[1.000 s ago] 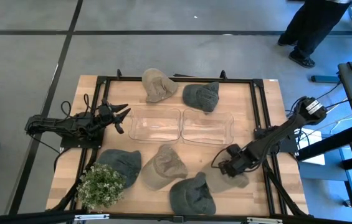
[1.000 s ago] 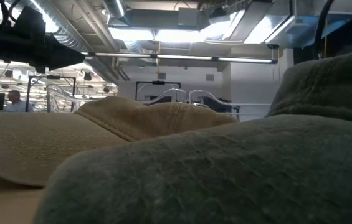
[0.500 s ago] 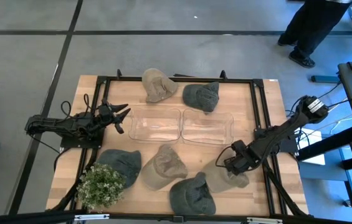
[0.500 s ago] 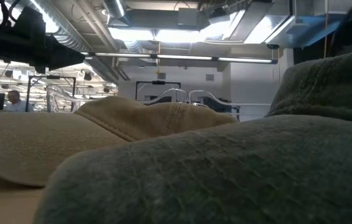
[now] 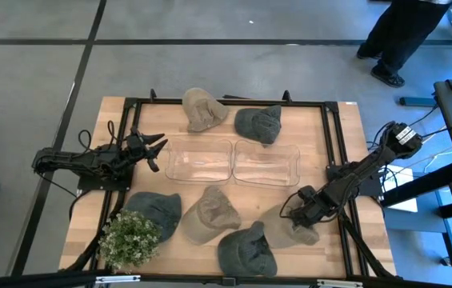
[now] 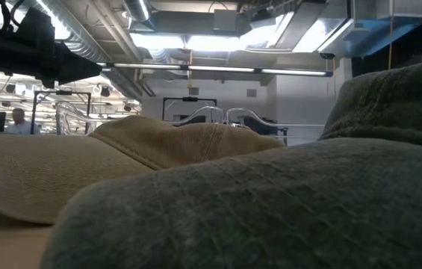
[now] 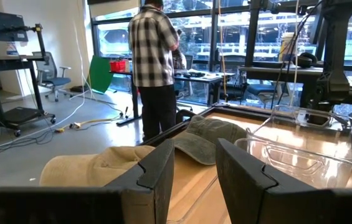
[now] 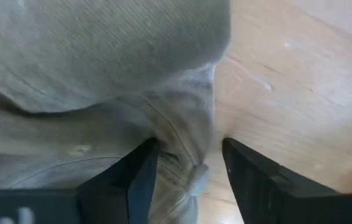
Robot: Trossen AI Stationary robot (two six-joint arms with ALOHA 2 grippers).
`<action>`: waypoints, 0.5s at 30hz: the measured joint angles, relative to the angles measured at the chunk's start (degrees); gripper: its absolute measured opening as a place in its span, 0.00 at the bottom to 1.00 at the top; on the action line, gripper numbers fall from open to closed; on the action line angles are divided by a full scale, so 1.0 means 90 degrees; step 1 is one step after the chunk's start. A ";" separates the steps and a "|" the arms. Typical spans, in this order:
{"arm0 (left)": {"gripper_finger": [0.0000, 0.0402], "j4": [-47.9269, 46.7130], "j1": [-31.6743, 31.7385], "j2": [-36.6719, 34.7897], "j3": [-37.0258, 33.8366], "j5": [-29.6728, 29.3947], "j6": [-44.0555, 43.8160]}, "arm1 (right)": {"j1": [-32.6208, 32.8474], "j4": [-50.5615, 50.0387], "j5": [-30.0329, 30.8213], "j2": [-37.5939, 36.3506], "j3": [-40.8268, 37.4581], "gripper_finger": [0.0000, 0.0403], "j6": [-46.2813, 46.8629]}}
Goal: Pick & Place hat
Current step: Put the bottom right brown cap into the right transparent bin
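Note:
Several soft hats lie on the wooden table. My right gripper (image 5: 301, 210) is low over a khaki hat (image 5: 288, 229) at the near right. It is open, and in the right wrist view (image 8: 187, 163) its fingers stand on either side of a ridge of the hat's cloth (image 8: 182, 146). One finger (image 8: 139, 171) is over cloth, the other (image 8: 250, 174) over bare wood. My left gripper (image 5: 158, 147) waits open and empty at the table's left, beside the clear bins; it also shows in the left wrist view (image 7: 194, 163). My right gripper comes at the khaki hat from above, pointing down, its fingers open across a raised fold near the hat's edge (image 8: 191, 177). I cannot tell whether the fingers touch the cloth. The hat lies flat on the table.
Two clear plastic bins (image 5: 200, 160) (image 5: 267, 162) stand mid-table. Other hats lie at the far side (image 5: 202, 108) (image 5: 259, 124) and along the near side (image 5: 155, 210) (image 5: 210, 212) (image 5: 246, 250). A potted plant (image 5: 130, 238) stands near left. A person (image 7: 154, 62) stands beyond the table.
My right gripper has shifted a little toward the table's right edge over the khaki hat, so more of the hat shows beside it. The hat has stayed on the table.

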 joint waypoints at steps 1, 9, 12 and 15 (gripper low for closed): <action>0.28 0.0000 0.0000 0.0000 0.0001 0.0000 0.0000 | -0.0002 -0.0003 -0.0008 -0.0005 -0.0026 0.43 0.0002; 0.28 0.0001 -0.0002 -0.0001 0.0002 0.0000 -0.0002 | -0.0005 -0.0054 -0.0117 -0.0027 -0.0067 0.09 -0.0038; 0.28 0.0001 -0.0001 0.0000 0.0001 0.0001 -0.0002 | 0.0000 -0.0083 -0.0118 -0.0106 -0.0021 0.06 -0.0349; 0.28 0.0001 0.0000 -0.0001 0.0001 0.0001 0.0000 | 0.0008 -0.0295 -0.0122 -0.0213 0.0114 0.07 -0.0385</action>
